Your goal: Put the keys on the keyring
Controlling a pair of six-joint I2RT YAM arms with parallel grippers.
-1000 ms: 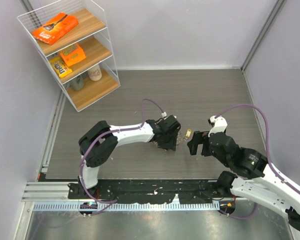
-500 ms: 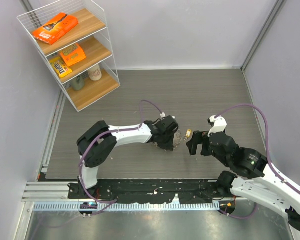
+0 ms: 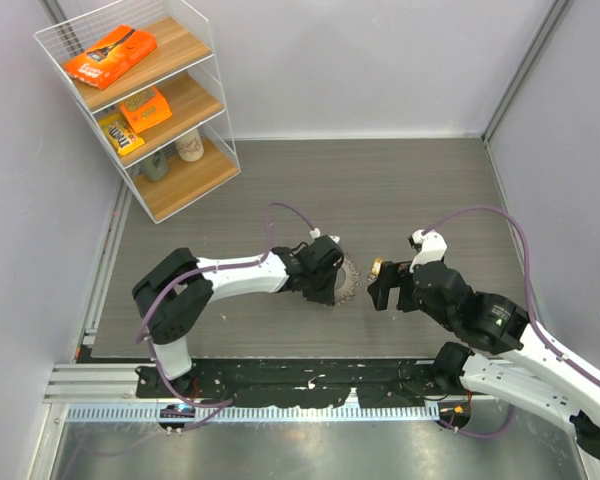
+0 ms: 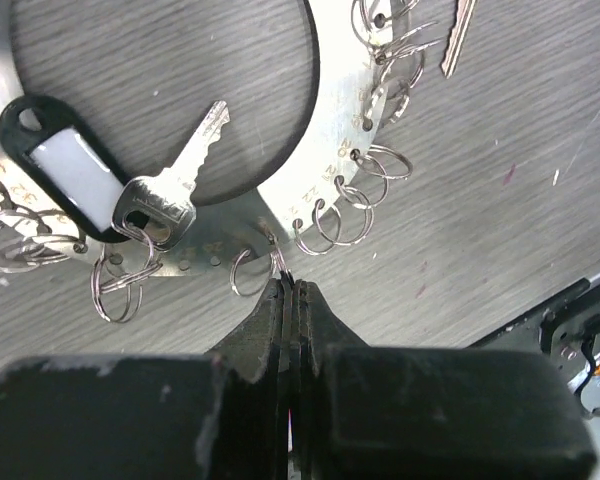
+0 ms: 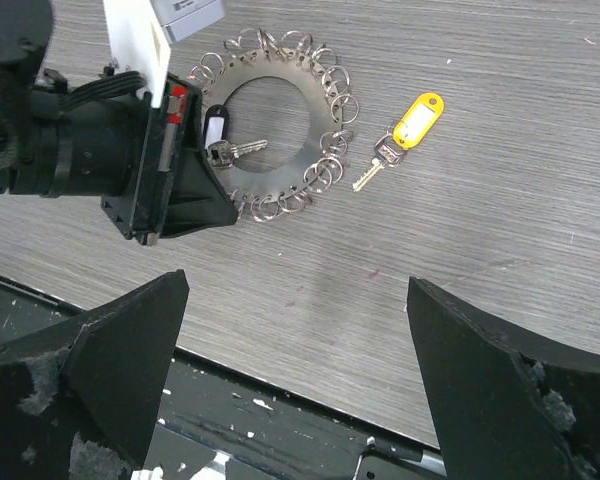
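"Where was it all on the worktop [image 5: 500, 200]?"

"The right gripper [image 5: 298, 280] hung with its jaws wide and empty. The left gripper [image 4: 288, 290] had its jaws pinched shut on the flat keyring [image 5: 310, 130] at its rim."

"And the yellow-tagged key [image 5: 380, 160]?"

"Just beside the keyring, lying aslant, blade toward it and tag away. I'd hold the keyring steady, then thread the key on by the hole in its head."

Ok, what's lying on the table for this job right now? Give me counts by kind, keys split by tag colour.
Black-tagged key: 1
Yellow-tagged key: 1
Keyring disc: 1
Total: 3
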